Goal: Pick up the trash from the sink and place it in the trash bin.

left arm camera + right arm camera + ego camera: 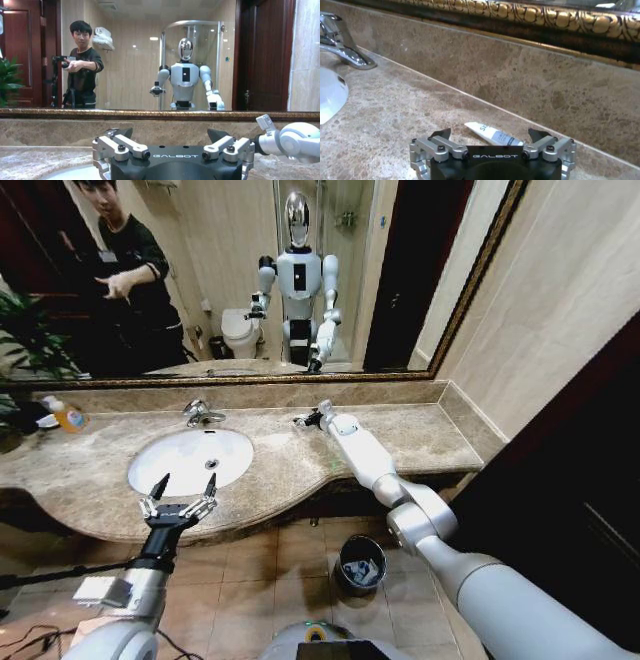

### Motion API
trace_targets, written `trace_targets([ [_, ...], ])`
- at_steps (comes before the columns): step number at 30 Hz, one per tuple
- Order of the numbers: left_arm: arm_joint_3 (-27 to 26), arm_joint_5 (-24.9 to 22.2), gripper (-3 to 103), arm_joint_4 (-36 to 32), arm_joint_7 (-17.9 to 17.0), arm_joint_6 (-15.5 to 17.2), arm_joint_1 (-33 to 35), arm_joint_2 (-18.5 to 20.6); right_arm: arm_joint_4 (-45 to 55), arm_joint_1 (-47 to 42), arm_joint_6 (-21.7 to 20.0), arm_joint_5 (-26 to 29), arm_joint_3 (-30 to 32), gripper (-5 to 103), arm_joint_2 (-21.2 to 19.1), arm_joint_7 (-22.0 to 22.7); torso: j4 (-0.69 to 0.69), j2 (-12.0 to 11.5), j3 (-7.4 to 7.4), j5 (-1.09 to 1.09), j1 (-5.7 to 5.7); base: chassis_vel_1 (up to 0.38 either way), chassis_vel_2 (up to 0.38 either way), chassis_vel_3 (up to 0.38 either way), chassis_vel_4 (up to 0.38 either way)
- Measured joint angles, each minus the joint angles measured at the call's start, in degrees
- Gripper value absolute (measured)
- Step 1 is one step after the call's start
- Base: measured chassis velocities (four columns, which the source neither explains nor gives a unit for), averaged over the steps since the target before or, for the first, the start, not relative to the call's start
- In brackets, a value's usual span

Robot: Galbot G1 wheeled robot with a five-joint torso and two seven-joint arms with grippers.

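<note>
Right wrist view: right gripper (pixel 490 137) spread wide, low over small white tube (pixel 492 135) on counter (pixel 395 112) nr back wall, lined up to pinch. Left gripper (pixel 180 488) spread, empty, parked at sink (pixel 190 459) front. Trash bin (pixel 361 564) on floor below.

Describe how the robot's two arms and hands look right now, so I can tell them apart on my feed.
Both arms have glossy white-grey rounded shells. The left hand has a black body, silver metal linkages, dark pointed fingertips and a black wrist. The right hand has the same black block printed GALBOT in white, silver bolted linkages and black fingertips.
</note>
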Motion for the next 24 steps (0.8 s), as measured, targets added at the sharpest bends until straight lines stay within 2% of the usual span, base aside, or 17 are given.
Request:
trace_targets([
  [9, 0.00, 0.00, 100, 0.00, 0.00, 0.00, 0.00, 0.00, -0.64, -0.70, -0.47, 0.02, 0.16, 100, 0.00, -1.31, 0.00, 0.00, -0.02, -0.01, -0.01, 0.000, 0.000, 0.000, 0.000],
  [10, 0.00, 0.00, 100, 0.00, 0.00, 0.00, 0.00, 0.00, -0.55, -0.79, -0.48, 0.10, 0.20, 103, -0.01, -1.49, -0.01, 0.00, -0.02, -0.01, -0.01, 0.000, 0.000, 0.000, 0.000],
  [14, 0.00, 0.00, 100, 0.00, 0.00, 0.00, 0.00, 0.00, 0.76, -1.47, -0.68, 0.77, 0.17, 92, -0.02, -1.32, -0.01, 0.00, -0.01, -0.01, 0.00, 0.000, 0.000, 0.000, 0.000],
  [15, 0.00, 0.00, 100, 0.00, 0.00, 0.00, 0.00, 0.00, 1.12, -1.65, -0.71, 0.99, 0.13, 92, -0.02, -1.24, -0.01, 0.00, -0.01, 0.00, 0.00, 0.000, 0.000, 0.000, 0.000],
  [16, 0.00, 0.00, 100, 0.00, 0.00, 0.00, 0.00, 0.00, 1.82, -1.98, -0.79, 1.26, 0.05, 87, -0.02, -1.05, -0.01, 0.00, 0.00, 0.00, 0.00, 0.000, 0.000, 0.000, 0.000],
  [17, 0.00, 0.00, 100, 0.00, 0.00, 0.00, 0.00, 0.00, 1.82, -1.98, -0.79, 1.26, 0.05, 87, -0.02, -1.05, -0.01, 0.00, 0.00, 0.00, 0.00, 0.000, 0.000, 0.000, 0.000],
  [20, 0.00, 0.00, 100, 0.00, 0.00, 0.00, 0.00, 0.00, 2.81, -2.57, -0.85, 1.52, -0.05, 71, -0.01, -0.46, 0.00, 0.00, 0.00, 0.00, 0.00, 0.000, 0.000, 0.000, 0.000],
  [21, 0.00, 0.00, 100, 0.00, 0.00, 0.00, 0.00, 0.00, 2.81, -2.57, -0.85, 1.52, -0.05, 71, -0.01, -0.46, 0.00, 0.00, 0.00, 0.00, 0.00, 0.000, 0.000, 0.000, 0.000],
  [23, 0.00, 0.00, 100, 0.00, 0.00, 0.00, 0.00, 0.00, 4.04, -3.28, -0.87, 1.52, -0.16, 60, -0.01, -0.18, 0.00, 0.00, 0.00, 0.00, 0.00, 0.000, 0.000, 0.000, 0.000],
  [24, 0.00, 0.00, 100, 0.00, 0.00, 0.00, 0.00, 0.00, 4.36, -3.51, -0.89, 1.52, -0.19, 60, -0.01, -0.12, 0.00, 0.00, 0.00, 0.00, 0.00, 0.000, 0.000, 0.000, 0.000],
])
